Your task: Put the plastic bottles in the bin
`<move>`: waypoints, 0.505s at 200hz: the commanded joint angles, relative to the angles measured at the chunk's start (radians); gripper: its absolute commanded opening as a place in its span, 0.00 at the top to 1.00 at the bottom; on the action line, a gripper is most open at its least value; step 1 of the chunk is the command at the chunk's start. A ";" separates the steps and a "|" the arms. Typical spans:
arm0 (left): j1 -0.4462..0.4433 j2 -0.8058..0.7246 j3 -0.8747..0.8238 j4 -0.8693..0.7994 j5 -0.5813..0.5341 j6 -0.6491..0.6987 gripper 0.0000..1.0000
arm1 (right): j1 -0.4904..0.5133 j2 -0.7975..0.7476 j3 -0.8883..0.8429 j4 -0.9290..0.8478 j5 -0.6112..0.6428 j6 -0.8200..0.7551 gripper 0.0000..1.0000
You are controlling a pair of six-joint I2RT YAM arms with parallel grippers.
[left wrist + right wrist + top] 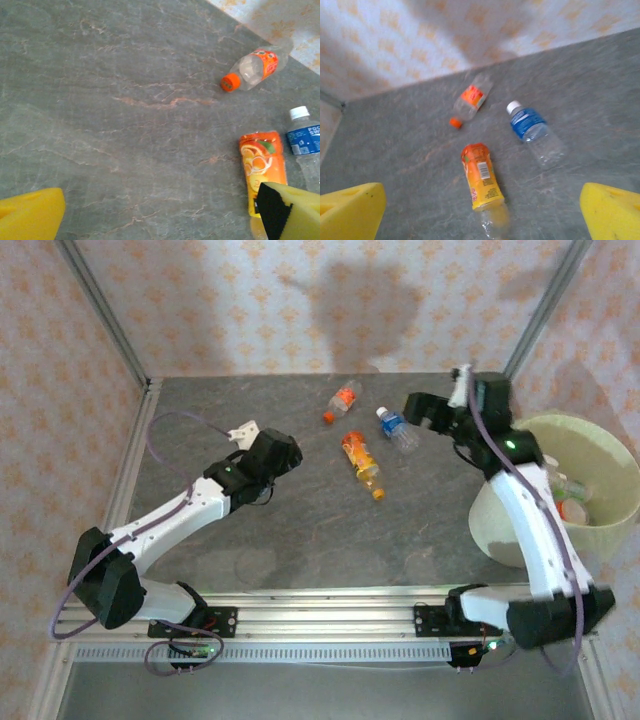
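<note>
Three plastic bottles loose on table ahead of your claws. Your left gripper spread wide, empty: orange-label bottle by its right finger, orange-cap bottle farther ahead-right. Your right gripper wide too (nothing held), blue-label bottle just ahead. bin behind right claw, more bottles inside.

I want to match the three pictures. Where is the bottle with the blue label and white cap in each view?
Top external: the blue-label bottle lies right of centre, above mid-height.
Left wrist: the bottle is at the right edge, mid-height, partly cut off.
Right wrist: the bottle is just right of centre, cap pointing up-left.
Shared landmark: the orange-and-yellow bottle lying beside it.
</note>
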 commanded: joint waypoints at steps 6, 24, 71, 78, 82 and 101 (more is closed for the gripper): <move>0.010 -0.062 -0.056 -0.027 -0.018 -0.054 0.00 | 0.079 0.181 0.037 0.016 -0.014 -0.088 0.01; 0.015 -0.081 -0.095 -0.030 -0.019 -0.084 0.00 | 0.120 0.302 0.062 0.026 -0.023 -0.125 0.01; 0.018 -0.158 -0.191 0.015 -0.007 -0.118 0.00 | 0.190 0.659 0.260 -0.092 0.021 -0.267 0.02; 0.018 -0.178 -0.207 0.019 -0.015 -0.123 0.00 | 0.204 0.703 0.286 -0.102 0.045 -0.278 0.02; 0.018 -0.189 -0.216 0.019 -0.020 -0.126 0.00 | 0.211 0.726 0.303 -0.109 0.061 -0.282 0.02; 0.019 -0.241 -0.251 0.013 -0.044 -0.131 0.00 | 0.235 0.821 0.384 -0.134 0.149 -0.280 0.03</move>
